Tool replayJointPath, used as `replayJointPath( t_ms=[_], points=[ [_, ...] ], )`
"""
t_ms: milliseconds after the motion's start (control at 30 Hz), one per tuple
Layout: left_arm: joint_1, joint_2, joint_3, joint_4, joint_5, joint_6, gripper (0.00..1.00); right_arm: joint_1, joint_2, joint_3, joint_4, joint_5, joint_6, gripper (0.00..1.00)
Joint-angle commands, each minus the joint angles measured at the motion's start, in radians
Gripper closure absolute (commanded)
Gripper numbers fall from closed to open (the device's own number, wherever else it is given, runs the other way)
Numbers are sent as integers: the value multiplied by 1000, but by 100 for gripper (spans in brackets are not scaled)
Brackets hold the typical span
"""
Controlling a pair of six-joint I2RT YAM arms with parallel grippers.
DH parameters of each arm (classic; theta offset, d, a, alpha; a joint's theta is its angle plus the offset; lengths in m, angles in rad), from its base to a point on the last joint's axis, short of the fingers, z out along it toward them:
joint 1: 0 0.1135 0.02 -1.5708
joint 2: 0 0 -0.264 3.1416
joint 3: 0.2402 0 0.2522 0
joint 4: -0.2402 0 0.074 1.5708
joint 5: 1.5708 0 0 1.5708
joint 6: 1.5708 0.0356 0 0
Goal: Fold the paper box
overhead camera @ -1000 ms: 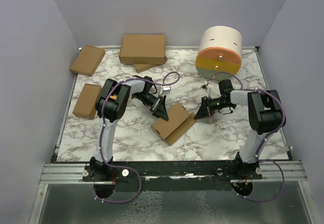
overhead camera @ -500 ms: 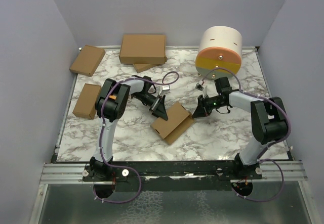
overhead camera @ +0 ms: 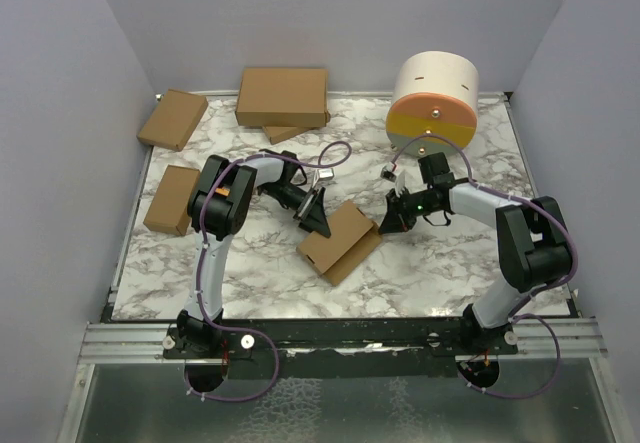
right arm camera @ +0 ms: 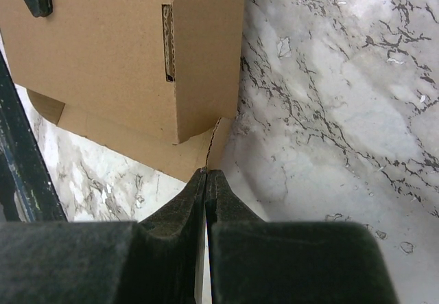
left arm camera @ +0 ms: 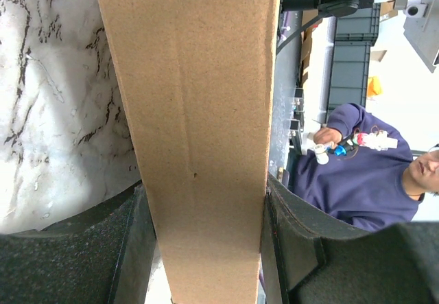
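1. My left claw [overhead camera: 318, 216] is clamped on the paper box [overhead camera: 343, 239]; its fingers [left arm camera: 130, 249] press two opposite faces of it.
2. My right claw [right arm camera: 206, 175] is closed with no gap, and its tips touch the corner of the low flap [right arm camera: 123, 139].
3. The box lies in the middle of the marble table [overhead camera: 450, 263], between both claws.

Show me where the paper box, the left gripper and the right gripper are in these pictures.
paper box [overhead camera: 342, 238], top view, on its flat upper face.
left gripper [overhead camera: 324, 227], top view, at its fingertips on the box's edge.
right gripper [right arm camera: 206, 175], right wrist view, where its two fingertips meet.
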Motion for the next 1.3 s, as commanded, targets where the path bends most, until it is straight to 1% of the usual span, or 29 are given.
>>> replayJointPath(
  t_ms=[0, 1100, 1267],
  points=[
    [16, 26, -13, 65, -36, 59, 62, 22, -33, -9, 15, 38, -25, 99],
    [32, 31, -27, 77, -39, 55, 62, 64, -64, -23, -3, 71, -70, 99],
    [30, -14, -67, 134, -63, 22, 62, 64, -66, -25, 0, 67, -73, 99]
  ],
)
